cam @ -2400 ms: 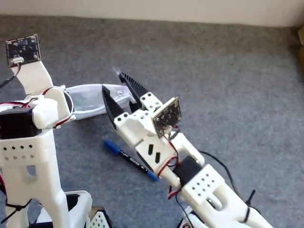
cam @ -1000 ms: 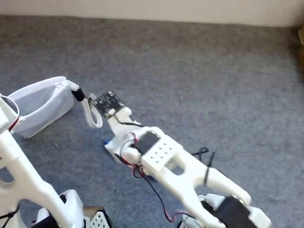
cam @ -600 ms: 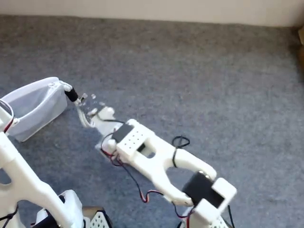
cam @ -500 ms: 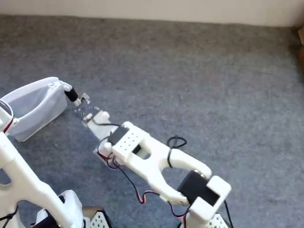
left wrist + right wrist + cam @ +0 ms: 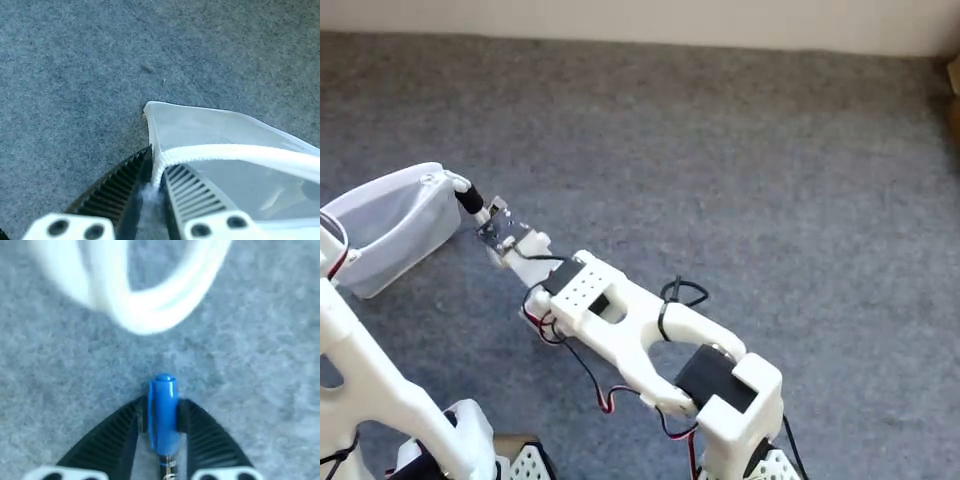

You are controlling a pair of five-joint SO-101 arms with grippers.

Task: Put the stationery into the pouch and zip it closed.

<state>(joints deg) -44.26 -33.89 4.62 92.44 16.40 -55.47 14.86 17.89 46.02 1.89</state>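
Whereas the blue capped pen (image 5: 163,395) lay on the grey carpeted bench (image 5: 770,150) earlier, it is now clamped in the right tool (image 5: 161,402) near the open translucent white mesh pouch (image 5: 390,225), whose rim is pinched by the left tool (image 5: 156,162).

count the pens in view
1: a blue pen clamped in the right gripper, near the pouch that the left gripper holds. Others may lie hidden inside the pouch or under the arm.

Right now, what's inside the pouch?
Nothing clear shows through the pouch wall, and part of it is covered by the left arm. The blue pen is outside, clamped in the right pincer.
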